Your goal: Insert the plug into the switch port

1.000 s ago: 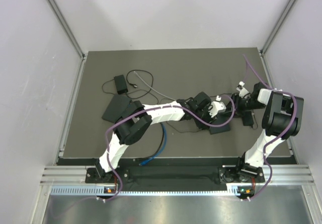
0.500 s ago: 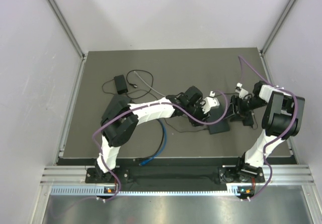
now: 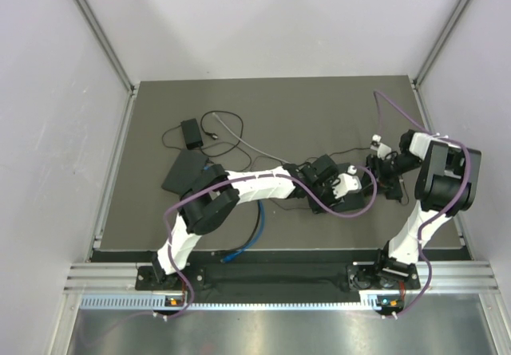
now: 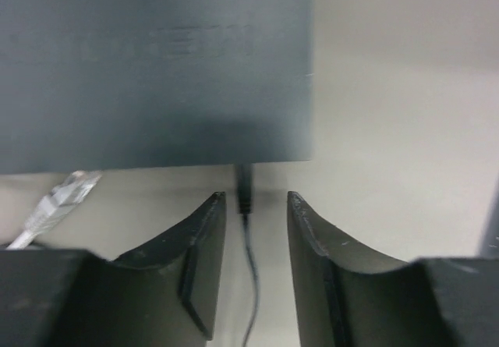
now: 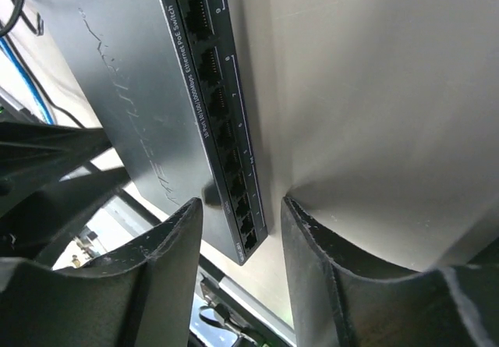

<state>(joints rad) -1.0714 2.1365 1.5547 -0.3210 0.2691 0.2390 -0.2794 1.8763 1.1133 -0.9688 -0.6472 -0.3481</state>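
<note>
The black switch [image 5: 140, 90] lies on the mat, and its row of ports [image 5: 226, 140] faces the right wrist camera. In the top view the switch [image 3: 357, 203] is mostly hidden under my left wrist. A small black plug [image 4: 245, 194] on a thin black cable sits against the switch's [image 4: 156, 66] rear edge. My left gripper [image 4: 253, 199] is open with one finger on each side of this plug, not touching it. My right gripper [image 5: 238, 207] is open and straddles the port-side corner of the switch. In the top view the left gripper [image 3: 345, 186] and right gripper [image 3: 382, 168] are close together.
A clear network connector [image 4: 64, 199] lies left of my left fingers. A black power adapter [image 3: 191, 132], a flat black box [image 3: 184, 171] and looping thin wires [image 3: 225, 124] lie at the back left. A blue cable [image 3: 255, 226] curves near the front edge.
My left wrist shifted slightly toward the back, then came forward over the switch's left side. My right gripper shifted slightly toward the front. The switch hardly moved.
</note>
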